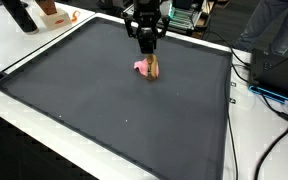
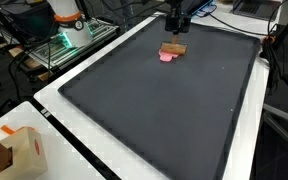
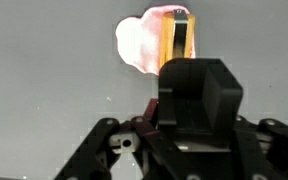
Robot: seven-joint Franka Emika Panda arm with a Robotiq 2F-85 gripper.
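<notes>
White counter point(image 1: 246, 140) carries a large dark grey mat point(image 1: 104, 110) that fills most of both exterior views. A cardboard box point(image 2: 19, 152) sits on the counter at the near corner, and cables point(image 1: 276, 105) trail along one edge, all well apart from the work.

Over the far part of the mat the black gripper point(image 1: 150, 56) points straight down, low over two small things that lie touching each other. One is a wooden roller with an upright handle point(image 2: 174, 48). Under it lies a soft-looking pink piece point(image 2: 165, 57), which shows washed out in the wrist view point(image 3: 136, 45).

The fingers point(image 1: 149, 49) reach to the top of the roller. In the wrist view the gripper's housing hides most of them, and a dark strip crosses the roller's orange-brown face point(image 3: 172, 40). They are closed on the roller's handle, pinching it.

By my reading, the grasp is already made, on the roller rather than the pink piece, which lies under it on the mat. The next move calls for keeping a sure hold on the roller's handle during any lift. It should also leave the pink piece undisturbed, since the two lie so close that a finger could snag it.
</notes>
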